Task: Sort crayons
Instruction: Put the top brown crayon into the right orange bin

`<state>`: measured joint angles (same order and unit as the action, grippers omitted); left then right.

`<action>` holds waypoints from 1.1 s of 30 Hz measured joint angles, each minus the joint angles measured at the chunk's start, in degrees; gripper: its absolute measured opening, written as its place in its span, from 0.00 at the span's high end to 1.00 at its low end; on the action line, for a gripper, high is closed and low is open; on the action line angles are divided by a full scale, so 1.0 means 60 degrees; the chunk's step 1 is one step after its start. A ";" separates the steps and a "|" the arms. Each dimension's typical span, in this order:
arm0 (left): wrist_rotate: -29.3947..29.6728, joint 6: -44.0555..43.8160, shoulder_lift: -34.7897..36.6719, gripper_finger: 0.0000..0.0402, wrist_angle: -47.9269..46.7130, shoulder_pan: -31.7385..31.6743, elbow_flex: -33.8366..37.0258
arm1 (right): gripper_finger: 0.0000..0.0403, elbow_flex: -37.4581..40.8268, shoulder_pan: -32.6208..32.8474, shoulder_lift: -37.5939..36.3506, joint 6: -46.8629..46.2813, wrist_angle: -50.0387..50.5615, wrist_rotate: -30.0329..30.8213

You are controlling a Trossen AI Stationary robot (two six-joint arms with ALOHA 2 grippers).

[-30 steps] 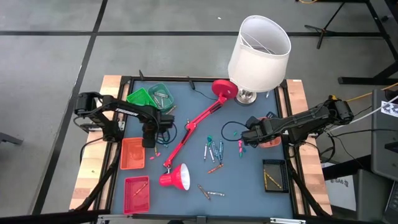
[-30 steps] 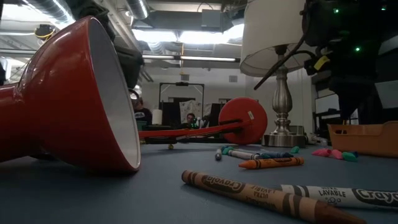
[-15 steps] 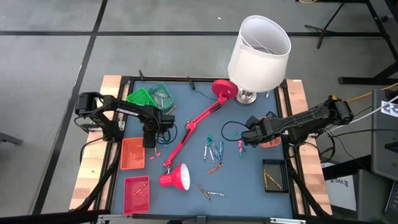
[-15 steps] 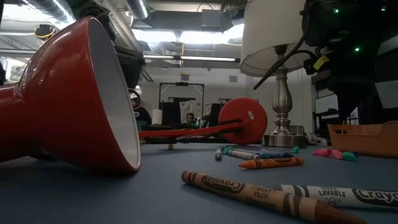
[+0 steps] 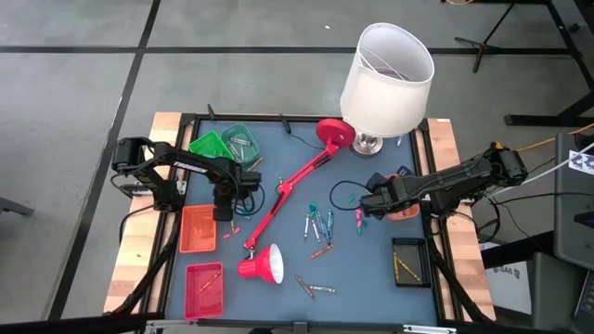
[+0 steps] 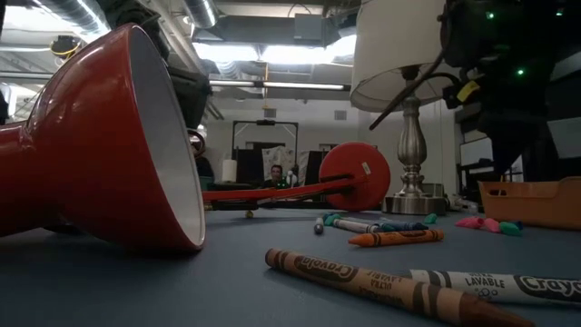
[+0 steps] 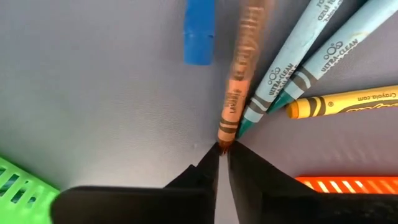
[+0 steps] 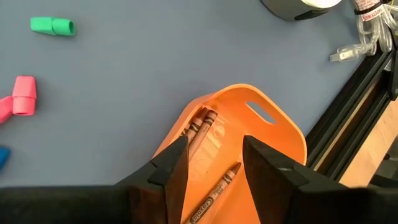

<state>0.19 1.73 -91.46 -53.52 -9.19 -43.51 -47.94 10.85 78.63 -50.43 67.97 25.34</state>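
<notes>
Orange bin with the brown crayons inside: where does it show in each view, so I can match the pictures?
High view: the orange bin lies right of middle, below the white lampshade.
Low view: far right, at the back.
Right wrist view: centre, low in the picture.
Left wrist view: not in it.
Shared landmark: the pink pencil-top erasers lying near it on the side toward the table's middle.

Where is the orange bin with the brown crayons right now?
The orange bin sits at the table's right edge, directly under the open right gripper, beside the silver lamp base.
</notes>
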 joint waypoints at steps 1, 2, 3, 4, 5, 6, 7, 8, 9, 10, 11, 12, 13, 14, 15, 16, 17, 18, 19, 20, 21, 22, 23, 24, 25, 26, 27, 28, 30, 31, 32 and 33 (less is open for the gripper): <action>-0.0004 -0.0006 0.0000 0.95 0.0000 0.0000 -0.0001 | 0.63 0.0000 0.0000 0.0000 0.0000 -0.0053 0.0000; -0.0003 -0.0012 0.0000 0.96 -0.0004 0.0000 -0.0004 | 0.63 0.0000 0.0000 0.0000 0.0002 -0.0104 0.0000; 0.0004 -0.0013 0.0000 0.97 -0.0004 0.0000 -0.0007 | 0.63 0.0000 0.0000 0.0000 0.0017 -0.0148 0.0000; 0.0007 -0.0013 0.0000 0.97 -0.0007 0.0000 -0.0011 | 0.63 0.0000 0.0000 0.0000 0.0039 -0.0171 0.0000; 0.0014 -0.0013 0.0000 0.98 -0.0007 0.0000 -0.0011 | 0.63 0.0000 0.0000 0.0000 0.0114 -0.0182 0.0000; 0.0017 -0.0011 0.0000 0.98 -0.0011 0.0000 -0.0011 | 0.63 0.0000 0.0000 0.0000 0.0190 -0.0207 -0.0003; 0.0024 -0.0010 0.0000 0.99 -0.0011 0.0000 -0.0011 | 0.63 0.0000 0.0000 0.0000 0.0207 -0.0249 -0.0002; 0.0031 -0.0013 0.0000 0.99 -0.0011 0.0000 -0.0011 | 0.63 0.0000 0.0000 0.0000 0.0214 -0.0303 -0.0003; 0.0035 -0.0011 0.0000 0.99 -0.0011 0.0000 -0.0011 | 0.63 0.0000 0.0000 0.0000 0.0220 -0.0341 -0.0001; 0.0040 -0.0009 0.0000 0.99 -0.0011 0.0000 -0.0011 | 0.63 0.0000 0.0000 0.0000 0.0228 -0.0367 -0.0004; 0.0044 -0.0009 0.0000 0.99 -0.0011 0.0000 -0.0011 | 0.63 0.0000 0.0000 0.0000 0.0237 -0.0389 -0.0004; 0.0044 -0.0010 0.0000 0.99 -0.0011 0.0000 -0.0011 | 0.63 0.0000 0.0000 0.0000 0.0238 -0.0409 -0.0004; 0.0048 -0.0009 0.0000 0.99 -0.0013 0.0000 -0.0011 | 0.63 0.0000 0.0000 0.0000 0.0240 -0.0417 -0.0003; 0.0047 -0.0009 0.0000 0.99 -0.0011 -0.0004 -0.0011 | 0.63 0.0000 0.0000 0.0000 0.0240 -0.0424 -0.0004; 0.0051 -0.0009 0.0000 0.99 -0.0015 -0.0004 -0.0011 | 0.63 0.0000 0.0000 0.0000 0.0240 -0.0430 -0.0004; 0.0053 -0.0009 0.0000 0.99 -0.0023 -0.0004 -0.0011 | 0.63 0.0000 0.0000 0.0000 0.0240 -0.0430 -0.0004; 0.0055 -0.0009 0.0000 0.99 -0.0037 -0.0004 -0.0011 | 0.63 0.0000 0.0000 0.0000 0.0240 -0.0439 -0.0004; 0.0060 -0.0009 0.0000 0.99 -0.0052 -0.0004 -0.0011 | 0.63 0.0000 0.0000 0.0000 0.0240 -0.0480 -0.0004; 0.0063 -0.0009 0.0000 0.99 -0.0072 -0.0004 -0.0011 | 0.63 0.0000 0.0000 0.0000 0.0244 -0.0562 -0.0004; 0.0070 -0.0009 0.0000 0.99 -0.0086 -0.0004 -0.0015 | 0.63 0.0000 0.0000 0.0000 0.0261 -0.0643 -0.0005; 0.0076 -0.0009 0.0000 0.99 -0.0099 -0.0004 -0.0015 | 0.63 0.0000 0.0000 0.0000 0.0322 -0.0714 -0.0007; 0.0078 -0.0009 0.0000 0.99 -0.0106 -0.0004 -0.0015 | 0.63 0.0000 0.0000 0.0000 0.0452 -0.0793 -0.0007; 0.0080 -0.0009 0.0000 0.99 -0.0109 -0.0004 -0.0015 | 0.63 0.0000 0.0000 0.0000 0.0539 -0.0904 -0.0007; 0.0080 -0.0009 0.0000 0.99 -0.0109 -0.0004 -0.0015 | 0.63 0.0000 0.0000 0.0000 0.0664 -0.1040 -0.0007; 0.0083 -0.0009 0.0000 0.99 -0.0116 -0.0004 -0.0015 | 0.63 0.0000 0.0000 0.0000 0.0730 -0.1179 -0.0007; 0.0084 -0.0009 0.0000 0.99 -0.0120 -0.0004 -0.0015 | 0.63 0.0000 0.0000 0.0000 0.0781 -0.1307 -0.0007; 0.0080 -0.0009 -0.0004 0.99 -0.0130 -0.0004 -0.0015 | 0.63 0.0000 0.0000 0.0000 0.0889 -0.1430 -0.0007; 0.0068 -0.0009 -0.0004 0.99 -0.0141 -0.0004 -0.0015 | 0.63 0.0000 0.0000 0.0000 0.0978 -0.1542 -0.0011; 0.0036 -0.0012 -0.0008 0.99 -0.0167 -0.0007 -0.0036 | 0.63 0.0000 0.0000 0.0000 0.1199 -0.1762 -0.0010; 0.0016 -0.0009 -0.0019 0.99 -0.0193 -0.0007 -0.0073 | 0.63 0.0000 -0.0003 0.0000 0.1253 -0.1879 -0.0011; -0.0002 -0.0009 -0.0031 0.99 -0.0227 -0.0007 -0.0119 | 0.63 0.0000 0.0000 0.0000 0.1285 -0.1974 -0.0011; -0.0011 -0.0009 -0.0039 0.99 -0.0263 -0.0009 -0.0175 | 0.63 0.0000 0.0000 0.0000 0.1331 -0.2042 -0.0011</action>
<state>0.12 1.67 -91.69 -55.09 -9.25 -44.56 -47.94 10.85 78.63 -42.45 55.71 25.28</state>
